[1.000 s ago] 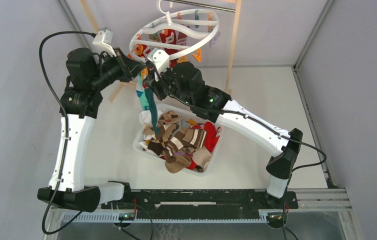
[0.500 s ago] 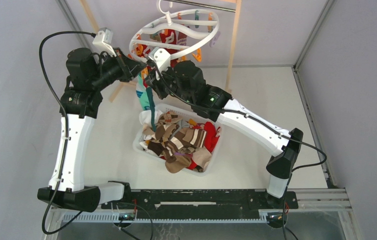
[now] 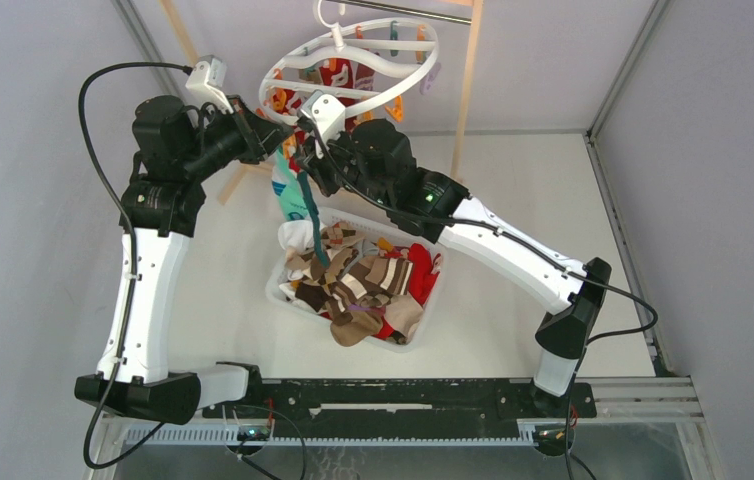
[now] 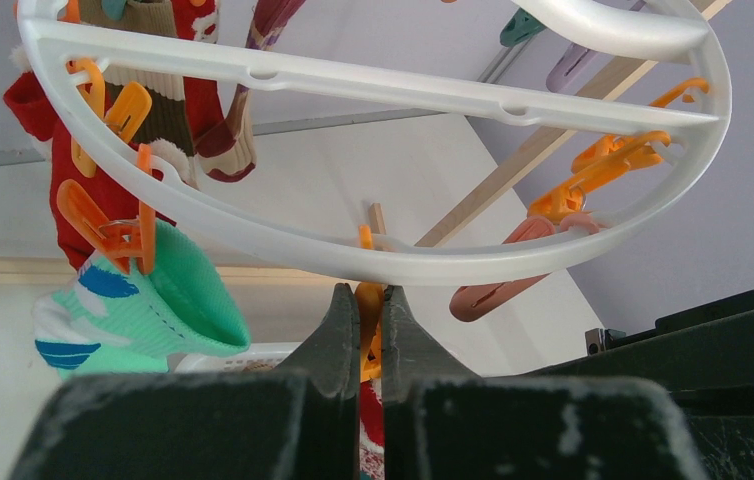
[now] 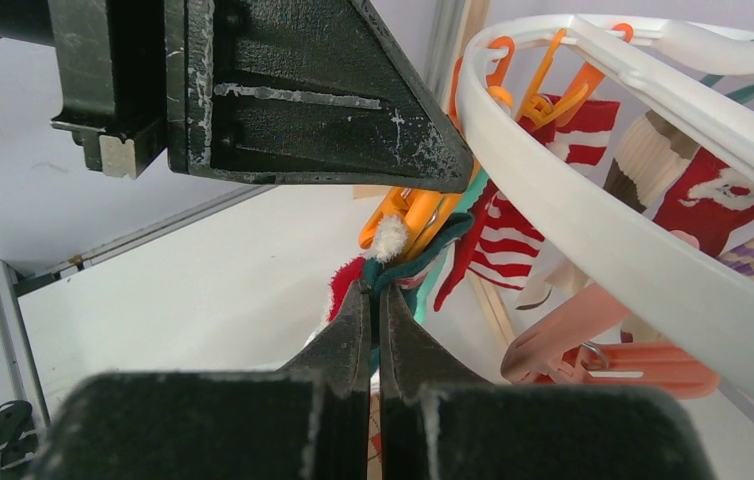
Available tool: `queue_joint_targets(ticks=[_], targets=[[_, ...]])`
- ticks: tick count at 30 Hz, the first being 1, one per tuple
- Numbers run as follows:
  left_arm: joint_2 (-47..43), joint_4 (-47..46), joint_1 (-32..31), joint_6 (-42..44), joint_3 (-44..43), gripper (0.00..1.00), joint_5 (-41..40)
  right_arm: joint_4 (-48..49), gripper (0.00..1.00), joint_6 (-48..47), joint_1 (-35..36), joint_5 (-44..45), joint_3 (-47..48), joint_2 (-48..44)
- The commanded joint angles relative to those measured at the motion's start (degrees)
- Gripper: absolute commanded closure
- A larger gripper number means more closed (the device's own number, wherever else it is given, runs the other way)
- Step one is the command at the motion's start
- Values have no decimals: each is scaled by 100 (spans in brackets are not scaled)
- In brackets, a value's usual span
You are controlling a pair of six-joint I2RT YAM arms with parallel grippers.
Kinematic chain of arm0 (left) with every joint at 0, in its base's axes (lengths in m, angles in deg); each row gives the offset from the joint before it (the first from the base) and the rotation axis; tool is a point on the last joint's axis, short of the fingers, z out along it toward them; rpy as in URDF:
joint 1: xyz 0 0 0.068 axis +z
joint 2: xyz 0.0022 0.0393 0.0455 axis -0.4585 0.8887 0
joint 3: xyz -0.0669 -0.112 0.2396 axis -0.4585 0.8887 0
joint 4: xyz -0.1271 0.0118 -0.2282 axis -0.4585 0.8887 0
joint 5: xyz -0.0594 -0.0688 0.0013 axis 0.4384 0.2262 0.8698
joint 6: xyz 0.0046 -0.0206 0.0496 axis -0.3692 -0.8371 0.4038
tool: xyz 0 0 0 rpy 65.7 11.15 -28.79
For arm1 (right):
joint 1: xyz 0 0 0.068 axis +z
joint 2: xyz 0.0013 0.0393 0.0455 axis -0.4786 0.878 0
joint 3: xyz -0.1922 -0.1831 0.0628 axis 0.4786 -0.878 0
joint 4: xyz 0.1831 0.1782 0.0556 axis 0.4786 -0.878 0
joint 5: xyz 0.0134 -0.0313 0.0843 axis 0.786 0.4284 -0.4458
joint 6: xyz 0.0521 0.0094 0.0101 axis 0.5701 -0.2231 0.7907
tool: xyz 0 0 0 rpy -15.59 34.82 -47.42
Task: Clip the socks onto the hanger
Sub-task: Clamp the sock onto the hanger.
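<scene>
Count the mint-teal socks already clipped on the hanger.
1. The mint-teal sock hangs from an orange peg on the hanger's rim, at the left of the left wrist view. Others may be hidden behind the arms.

The hanger (image 4: 373, 265) is white, with an orange peg (image 4: 368, 330) at lower centre of the left wrist view and a pale pink peg (image 4: 498, 290) to its right. At lower left, a mint sock (image 4: 153, 310) bears blue and white marks. The centre of the right wrist view shows a dark green sock (image 5: 403, 275) beside a red-and-white striped sock (image 5: 498, 235). The tub (image 3: 431, 300) is translucent white; its socks (image 3: 353, 285) are brown, tan and red.
</scene>
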Motion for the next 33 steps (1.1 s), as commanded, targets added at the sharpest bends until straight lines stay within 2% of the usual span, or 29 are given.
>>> queue_joint_targets(ticks=[1, 22, 23, 26, 27, 29, 33], targets=[[-190, -101, -29, 33, -5, 100, 73, 238, 100, -87, 41, 123, 256, -217], [-187, -88, -38, 153, -4, 100, -60, 453, 100, -142, 127, 102, 211, -286], [-189, -90, -36, 151, -11, 98, -77, 469, 100, -144, 128, 86, 224, -267], [-196, -83, -36, 153, -37, 79, -97, 480, 100, -135, 128, 79, 246, -242], [-198, -83, -37, 152, -40, 76, -99, 475, 100, -131, 129, 92, 247, -237], [-213, -80, -37, 151, -40, 71, -101, 464, 100, -123, 116, 94, 232, -232], [-212, -79, -36, 157, -49, 71, -102, 478, 100, -105, 84, 105, 204, -247]])
